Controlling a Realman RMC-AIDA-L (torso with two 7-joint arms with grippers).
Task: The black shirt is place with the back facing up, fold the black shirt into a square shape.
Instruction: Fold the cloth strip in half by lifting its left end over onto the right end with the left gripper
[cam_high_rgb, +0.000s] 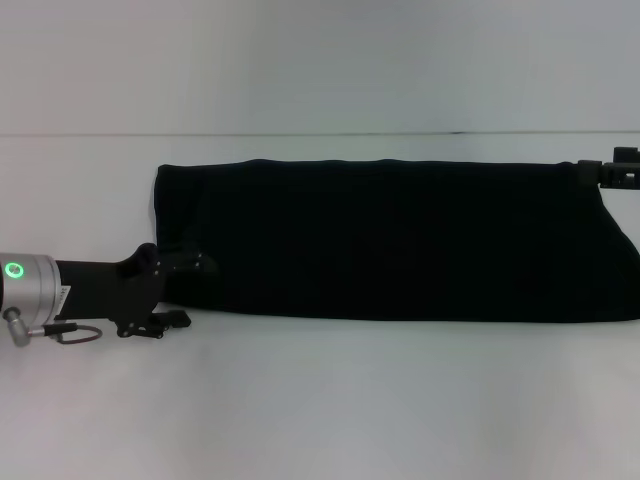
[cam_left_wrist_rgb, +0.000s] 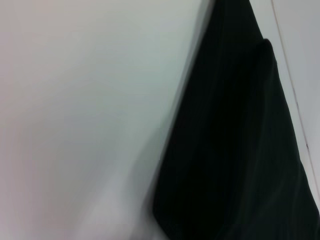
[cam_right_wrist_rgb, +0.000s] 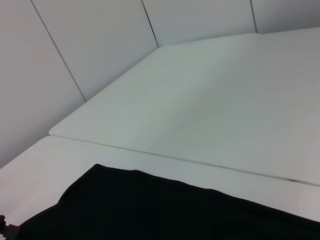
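The black shirt (cam_high_rgb: 400, 240) lies on the white table as a long flat band, plain black side up, with no lettering showing. It reaches from left of centre to the right edge of the head view. My left gripper (cam_high_rgb: 190, 290) is at the shirt's near left corner, open, one finger over the fabric and one on the table beside it. My right gripper (cam_high_rgb: 610, 172) is at the shirt's far right corner, mostly out of view. The shirt also shows in the left wrist view (cam_left_wrist_rgb: 235, 150) and in the right wrist view (cam_right_wrist_rgb: 165, 210).
The white table (cam_high_rgb: 320, 400) extends in front of the shirt. A seam in the table (cam_high_rgb: 300, 134) runs just behind the shirt's far edge. White wall panels (cam_right_wrist_rgb: 75, 40) stand beyond the table.
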